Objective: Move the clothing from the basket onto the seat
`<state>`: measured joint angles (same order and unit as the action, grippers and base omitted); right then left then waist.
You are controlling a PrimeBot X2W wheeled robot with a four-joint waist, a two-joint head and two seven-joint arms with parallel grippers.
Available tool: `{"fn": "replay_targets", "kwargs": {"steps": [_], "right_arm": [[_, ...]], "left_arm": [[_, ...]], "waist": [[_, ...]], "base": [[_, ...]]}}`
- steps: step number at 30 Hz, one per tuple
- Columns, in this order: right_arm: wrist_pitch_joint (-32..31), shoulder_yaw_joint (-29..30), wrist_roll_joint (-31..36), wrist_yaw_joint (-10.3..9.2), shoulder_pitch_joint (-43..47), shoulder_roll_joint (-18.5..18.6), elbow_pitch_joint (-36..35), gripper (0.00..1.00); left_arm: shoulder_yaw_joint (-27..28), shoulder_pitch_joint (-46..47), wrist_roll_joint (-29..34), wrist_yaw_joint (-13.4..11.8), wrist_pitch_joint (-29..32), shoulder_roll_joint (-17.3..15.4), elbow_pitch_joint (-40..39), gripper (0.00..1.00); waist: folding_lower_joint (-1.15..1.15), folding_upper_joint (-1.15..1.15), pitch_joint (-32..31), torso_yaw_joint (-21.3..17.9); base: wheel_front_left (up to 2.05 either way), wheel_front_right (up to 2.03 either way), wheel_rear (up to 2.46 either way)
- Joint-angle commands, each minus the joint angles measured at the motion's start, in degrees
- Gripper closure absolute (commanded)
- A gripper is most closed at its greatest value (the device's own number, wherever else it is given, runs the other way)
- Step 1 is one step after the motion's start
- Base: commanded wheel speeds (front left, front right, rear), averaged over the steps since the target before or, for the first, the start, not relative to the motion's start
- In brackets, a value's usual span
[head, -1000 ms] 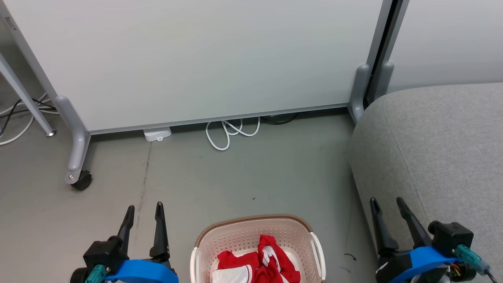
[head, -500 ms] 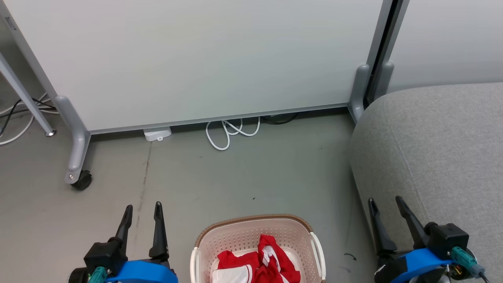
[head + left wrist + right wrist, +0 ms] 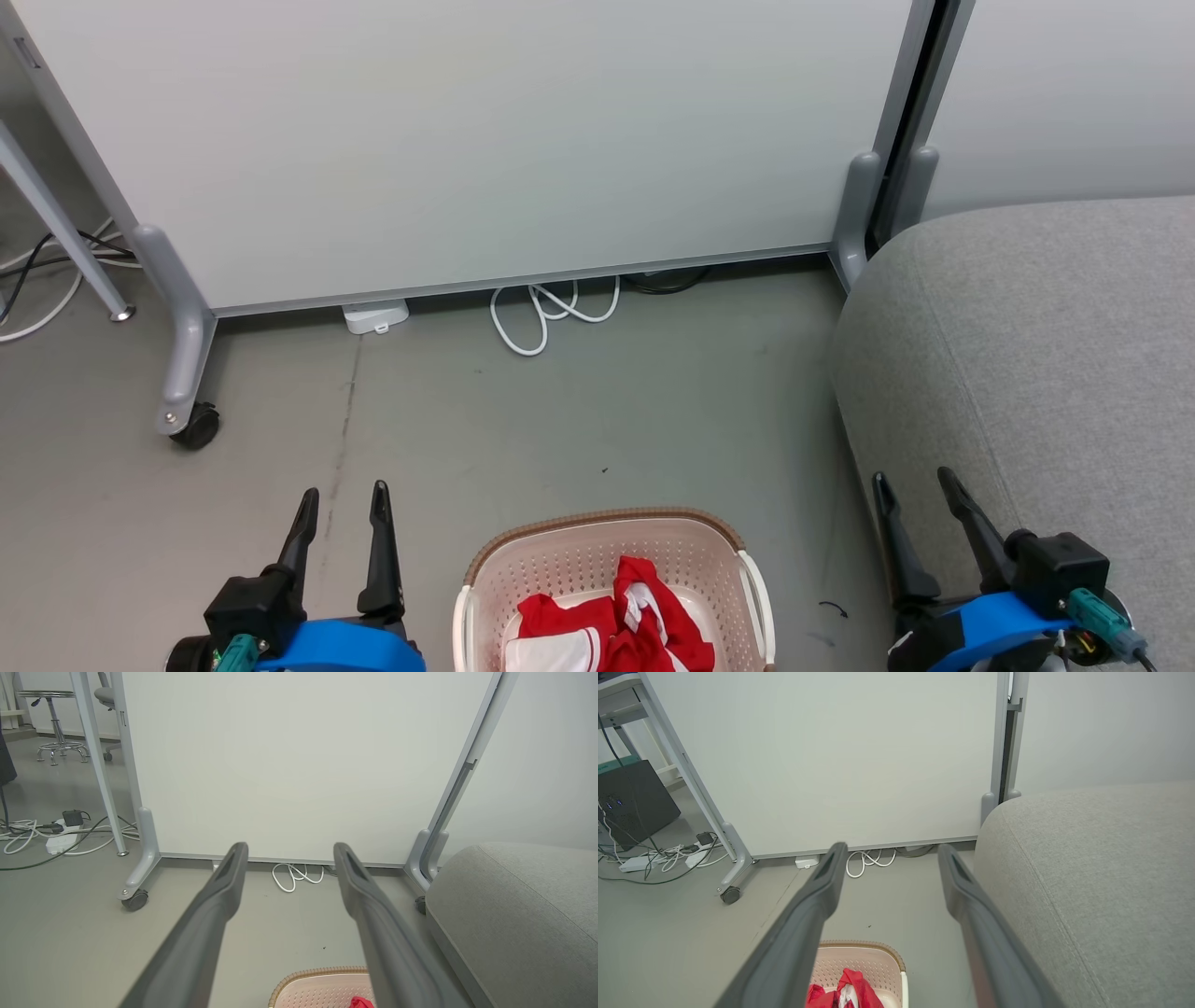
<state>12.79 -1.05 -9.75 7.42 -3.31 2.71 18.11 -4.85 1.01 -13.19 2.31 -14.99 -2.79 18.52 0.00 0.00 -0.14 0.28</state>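
No text, label, brand, number or sign is legible in any view. The basket (image 3: 607,516), the clothing (image 3: 653,616) and the seat (image 3: 1027,355) show no readable marking.

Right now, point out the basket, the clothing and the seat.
basket (image 3: 602,515), head view, on its far brown rim.
clothing (image 3: 667,621), head view, on a red fold inside the basket.
seat (image 3: 1046,355), head view, on the grey cushion's top.

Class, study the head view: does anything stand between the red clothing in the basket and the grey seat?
Nothing visible does. The clothing lies in the open-topped basket; a strip of floor separates it from the seat on the robot's right.
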Motion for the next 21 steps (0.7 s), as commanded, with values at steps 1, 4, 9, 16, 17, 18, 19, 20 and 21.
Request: {"fn": "replay_targets", "kwargs": {"steps": [1,4,9,16,17,18,19,20,21], "right_arm": [[0.54,0.02,-0.43,0.13,-0.58,0.32,0.12,0.00],[0.51,-0.05,-0.47,0.13,-0.64,0.31,0.18,0.00],[0.67,-0.30,-0.55,0.13,-0.94,0.31,0.42,0.00],[0.63,-2.89,-0.85,0.13,-2.29,0.31,-0.32,0.00],[0.61,-3.35,-0.94,0.13,-2.52,0.30,-0.45,0.00],[0.58,-3.82,-1.01,0.12,-2.73,0.29,-0.50,0.00],[0.55,-4.16,-1.16,0.12,-2.98,0.30,-0.61,0.00],[0.56,-4.46,-1.12,0.12,-3.25,0.30,-0.74,0.00],[0.62,-4.63,-1.06,0.12,-3.54,0.31,-0.85,0.00]], "left_arm": [[-0.13,0.15,-0.18,-0.28,-0.30,-0.19,0.04,0.00],[-0.11,0.18,-0.17,-0.26,-0.30,-0.19,-0.07,0.00],[0.01,0.30,0.07,-0.26,-0.30,-0.19,-0.14,0.00],[-0.12,1.35,0.90,0.10,-0.30,-0.60,1.06,0.00],[-0.29,1.61,1.03,0.26,-0.30,-0.66,1.60,0.00],[-0.52,1.83,1.17,0.45,-0.30,-0.68,2.17,0.00],[-0.78,2.11,1.18,0.66,-0.30,-0.72,2.96,0.00],[-0.93,2.46,0.92,0.82,-0.30,-0.70,3.79,0.00],[-1.10,2.96,0.59,1.22,-0.30,-0.68,4.58,0.00]], "waist": [[0.00,0.00,-0.01,0.02],[0.00,0.00,0.01,0.00],[0.00,0.00,0.39,-0.23],[0.00,0.00,2.78,-2.89],[0.00,0.00,3.31,-3.48],[0.00,0.00,3.81,-4.05],[0.00,0.00,4.37,-4.61],[0.00,0.00,5.02,-5.19],[0.00,0.00,5.61,-5.70]], "base": [[0.00,0.00,0.00],[0.00,0.00,0.00],[0.00,0.00,0.00],[0.00,0.00,0.00],[0.00,0.00,0.00],[0.00,0.00,0.00],[0.00,0.00,0.00],[0.00,0.00,0.00],[0.00,0.00,0.00]]}}
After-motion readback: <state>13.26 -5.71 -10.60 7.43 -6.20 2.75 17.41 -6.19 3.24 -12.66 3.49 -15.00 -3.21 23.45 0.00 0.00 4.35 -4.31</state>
